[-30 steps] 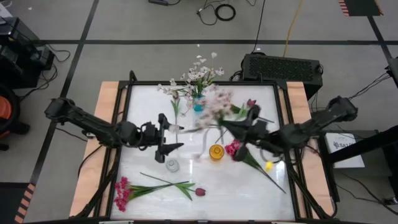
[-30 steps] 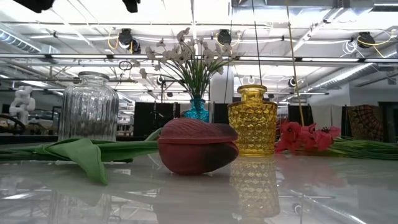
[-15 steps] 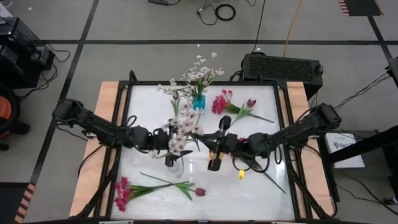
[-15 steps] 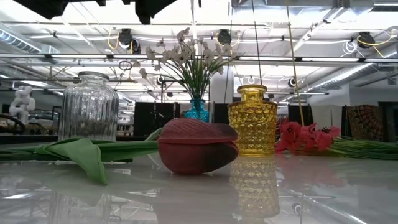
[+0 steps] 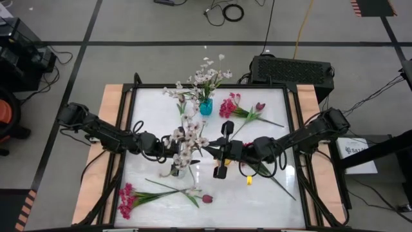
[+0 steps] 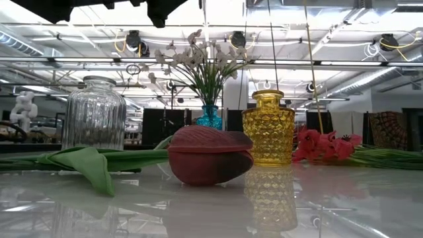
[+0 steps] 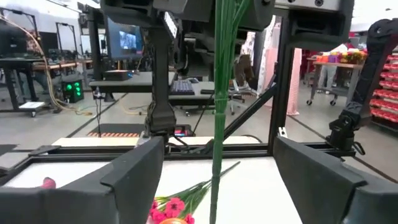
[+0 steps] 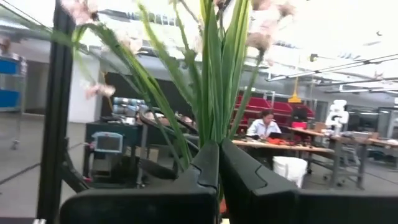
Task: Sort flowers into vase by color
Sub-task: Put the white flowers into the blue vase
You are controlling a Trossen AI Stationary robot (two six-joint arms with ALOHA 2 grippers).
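I log a white-pink blossom spray (image 5: 187,138) held upright over the middle of the worktop (image 5: 148,113), above the clear ribbed glass vase (image 5: 177,170).

Right pincer (image 5: 222,149): fingers pressed together on the spray's green stems, as its wrist view shows, with leaves rising straight above them.

Left pincer (image 5: 168,147): fingers spread wide on either side of the same stem (image 7: 219,124), not touching it in its wrist view.

Blue vase (image 5: 205,107), far edge of the worktop: already carries white-pink blossoms (image 5: 207,74).

Yellow glass vase (image 6: 268,127): seen in the low view, right of the blue one; from above I find it hidden under the right arm.

Magenta cluster with a maroon tulip (image 5: 260,106): lying flat near the far right, beside the blue vase.

Second magenta cluster (image 5: 126,200) and maroon tulip (image 5: 206,198): lying along the near edge, stems crossing.

Small yellow object (image 5: 249,180): attached to the right arm, moving with it; I cannot tell what it is.
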